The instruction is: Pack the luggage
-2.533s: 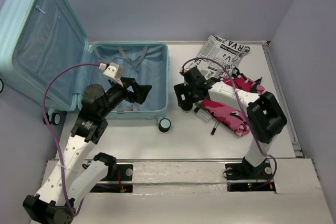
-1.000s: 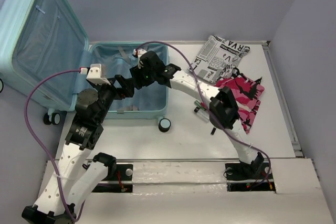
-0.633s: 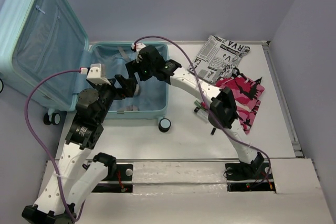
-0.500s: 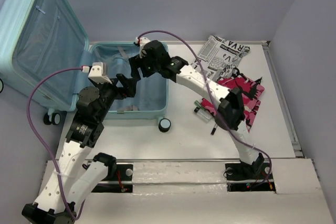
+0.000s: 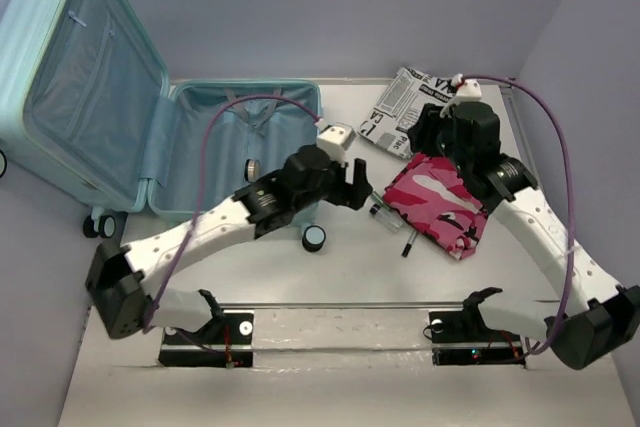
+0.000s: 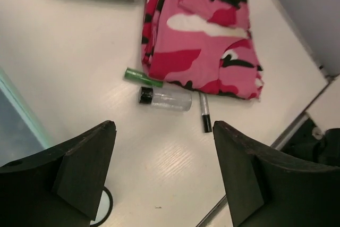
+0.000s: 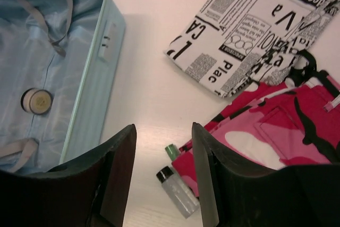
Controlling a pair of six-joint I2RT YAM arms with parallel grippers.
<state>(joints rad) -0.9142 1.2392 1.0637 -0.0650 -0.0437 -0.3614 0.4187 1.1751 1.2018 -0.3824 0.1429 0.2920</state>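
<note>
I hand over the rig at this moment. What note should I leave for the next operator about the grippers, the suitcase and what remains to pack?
Left gripper: open, empty, above the table near the small clear bottle.
Right gripper: half open, empty, near the newspaper-print cloth.
Suitcase: on the table, lid open to the left.
Done: one small round container lies inside.
Left: clear bottle, green tube, pen, pink camouflage cloth and newspaper-print cloth, all on the table right of the suitcase.
</note>
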